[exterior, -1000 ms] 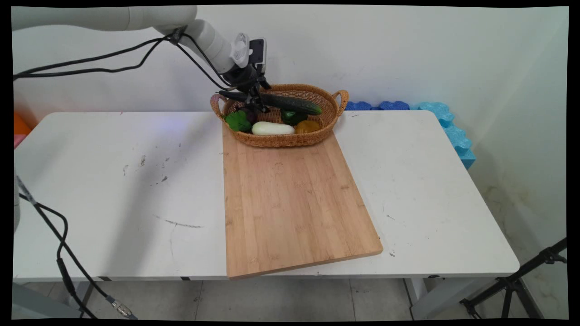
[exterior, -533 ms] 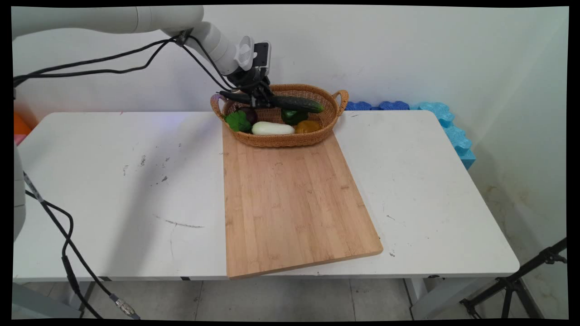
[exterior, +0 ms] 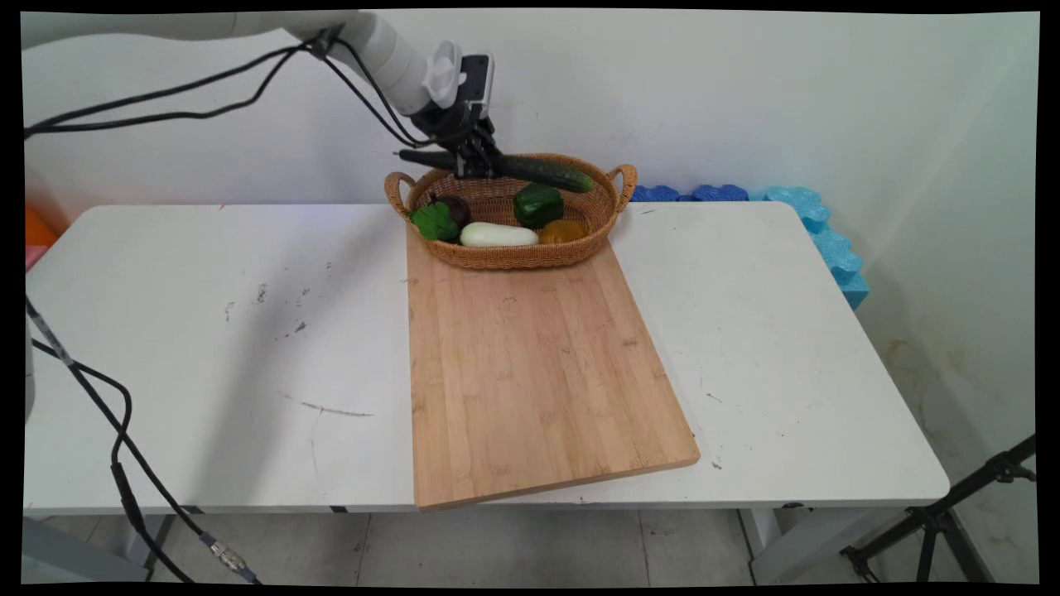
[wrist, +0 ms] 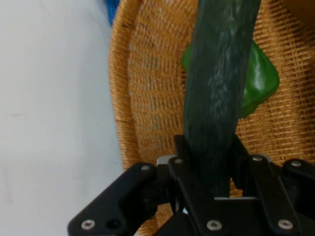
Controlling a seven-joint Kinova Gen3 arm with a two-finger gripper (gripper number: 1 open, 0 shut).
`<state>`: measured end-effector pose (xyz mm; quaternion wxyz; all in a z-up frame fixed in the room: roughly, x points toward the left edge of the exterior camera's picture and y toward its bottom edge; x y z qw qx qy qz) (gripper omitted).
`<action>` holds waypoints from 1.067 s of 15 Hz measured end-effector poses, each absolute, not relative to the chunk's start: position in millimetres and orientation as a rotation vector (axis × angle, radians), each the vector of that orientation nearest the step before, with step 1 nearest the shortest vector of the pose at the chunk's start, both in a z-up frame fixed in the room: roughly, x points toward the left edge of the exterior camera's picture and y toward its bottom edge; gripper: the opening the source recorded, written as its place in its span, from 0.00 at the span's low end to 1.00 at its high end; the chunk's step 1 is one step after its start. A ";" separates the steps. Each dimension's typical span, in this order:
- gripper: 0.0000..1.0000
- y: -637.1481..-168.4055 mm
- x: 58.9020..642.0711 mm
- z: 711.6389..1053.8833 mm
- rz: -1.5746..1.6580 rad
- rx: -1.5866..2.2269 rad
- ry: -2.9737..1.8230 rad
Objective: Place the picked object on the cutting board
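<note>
My gripper [exterior: 469, 162] is shut on a long dark green cucumber [exterior: 538, 171], holding it level just above the back rim of a woven basket [exterior: 530, 252]. The hand view has the cucumber [wrist: 216, 98] running up from between my fingers [wrist: 189, 169], over the basket's weave [wrist: 147, 98] and a green pepper [wrist: 261, 83]. Inside the basket lie a green pepper [exterior: 538, 204], a white eggplant [exterior: 498, 235], an orange vegetable [exterior: 563, 231], a leafy green piece [exterior: 434, 222] and a dark purple one [exterior: 455, 209].
A bamboo cutting board [exterior: 530, 372] lies in front of the basket, reaching the table's near edge. The white table [exterior: 207, 331] spreads left and right of it. Blue foam blocks [exterior: 820, 232] sit at the back right. Black cables [exterior: 108, 430] hang at the left.
The gripper has lifted the cucumber from inside the basket to just above its back rim. The green pepper beneath it is now uncovered.
</note>
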<state>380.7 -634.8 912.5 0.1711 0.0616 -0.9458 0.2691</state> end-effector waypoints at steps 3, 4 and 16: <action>0.00 -627.8 377.7 937.7 0.795 0.131 -2.675; 0.00 -623.4 377.0 947.2 0.804 0.122 -2.670; 0.00 -530.5 361.5 998.1 0.756 0.202 -2.644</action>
